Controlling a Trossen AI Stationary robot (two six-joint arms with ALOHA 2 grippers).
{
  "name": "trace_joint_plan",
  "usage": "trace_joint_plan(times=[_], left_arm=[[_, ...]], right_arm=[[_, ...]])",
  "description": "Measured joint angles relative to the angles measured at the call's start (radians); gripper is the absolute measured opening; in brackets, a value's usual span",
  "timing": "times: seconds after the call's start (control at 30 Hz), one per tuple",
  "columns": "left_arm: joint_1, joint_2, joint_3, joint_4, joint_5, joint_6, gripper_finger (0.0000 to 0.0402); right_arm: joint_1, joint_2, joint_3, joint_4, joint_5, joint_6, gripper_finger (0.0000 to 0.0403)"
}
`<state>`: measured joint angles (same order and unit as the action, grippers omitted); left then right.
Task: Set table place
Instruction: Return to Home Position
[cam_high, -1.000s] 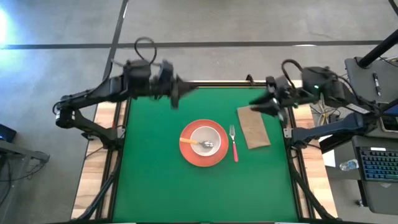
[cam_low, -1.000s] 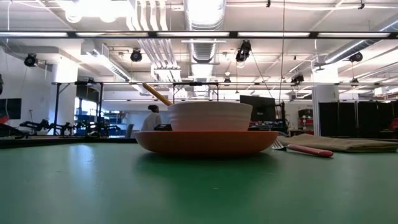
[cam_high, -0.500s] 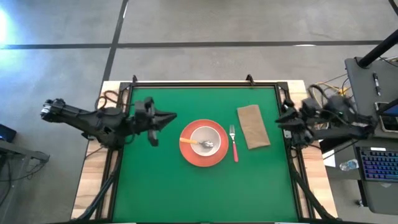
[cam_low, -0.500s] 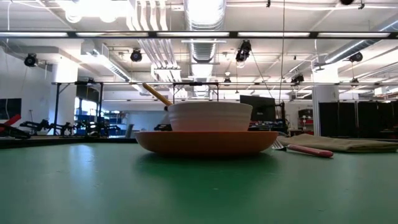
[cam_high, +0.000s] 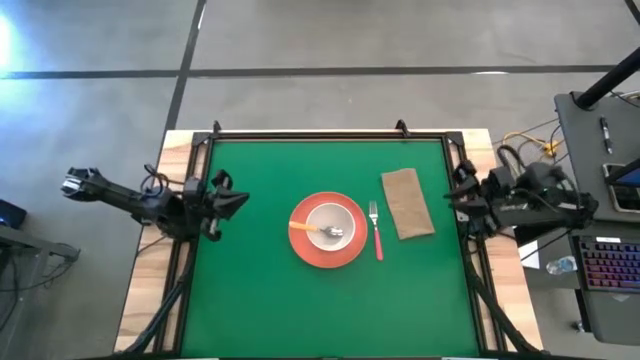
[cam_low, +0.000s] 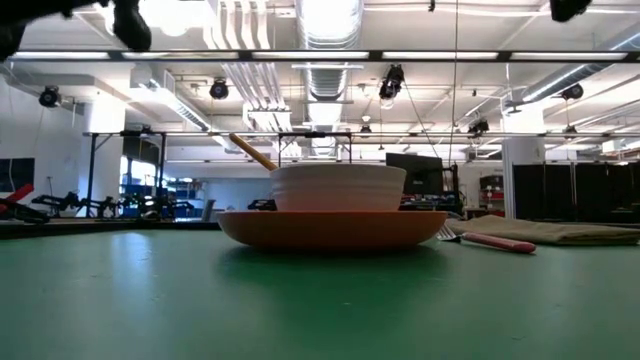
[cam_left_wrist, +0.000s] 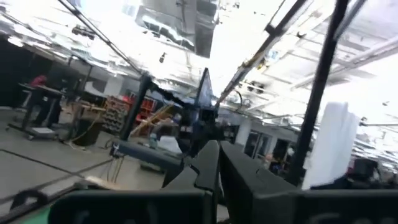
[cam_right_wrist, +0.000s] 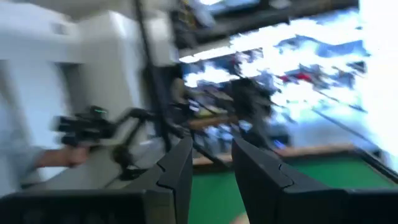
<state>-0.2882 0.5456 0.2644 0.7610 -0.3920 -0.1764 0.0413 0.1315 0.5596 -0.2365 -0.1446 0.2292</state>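
Note:
The orange-red plate lies at the middle of the green table, with the cream bowl on it. The yellow-orange-handled spoon rests in the bowl, its handle leaning out over the rim. The pink-handled fork lies right of the plate, and the brown napkin lies flat right of the fork. My left gripper is shut and empty at the table's left edge. My right gripper is at the right edge, its fingers a little apart and empty.
A desk with a keyboard and cables stands beyond the table's right edge. Wooden side boards and the black frame run along the table. The green top is bare near the front edge and at the far left.
My left gripper has drawn back from the table's far left part, down to the left edge. My right gripper has drawn back from the napkin's far end to the right edge. The plate, bowl, spoon, fork and napkin have stayed in place.

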Motion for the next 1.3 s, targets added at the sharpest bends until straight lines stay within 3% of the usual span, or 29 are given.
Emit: trace_joint_plan(times=[0.07,0.27,0.47,0.73,0.83,0.93,1.1,1.3], left_arm=[[-0.001,-0.039,-0.079,0.024,0.008,-0.001,0.0000],[0.000,-0.187,-0.256,0.119,0.001,-0.002,0.0000],[0.001,-0.307,-0.256,-0.009,-0.035,-0.010,0.0000],[0.051,-0.478,-0.256,-0.216,-0.101,-0.025,0.0000],[0.081,-0.526,-0.257,-0.320,-0.096,-0.026,0.0000],[0.105,-0.517,-0.257,-0.396,-0.078,-0.051,0.0000],[0.113,-0.516,-0.257,-0.526,-0.045,-0.126,0.0000],[0.114,-0.512,-0.258,-0.568,-0.123,-0.052,0.0000]], right_arm=[[0.000,0.003,-0.037,0.064,-0.063,-0.018,0.0107],[0.000,-0.030,-0.197,0.183,-0.099,0.059,0.0107],[0.000,-0.132,-0.354,0.358,-0.229,0.023,0.0107],[-0.035,-0.131,-0.329,0.264,-0.216,-0.033,0.0107],[-0.073,-0.131,-0.282,0.178,-0.131,-0.064,0.0107],[-0.110,-0.131,-0.270,0.159,-0.081,-0.089,0.0107],[-0.145,-0.130,-0.329,0.184,-0.138,-0.052,0.0107],[-0.146,-0.131,-0.453,0.353,-0.208,-0.072,0.0107]])
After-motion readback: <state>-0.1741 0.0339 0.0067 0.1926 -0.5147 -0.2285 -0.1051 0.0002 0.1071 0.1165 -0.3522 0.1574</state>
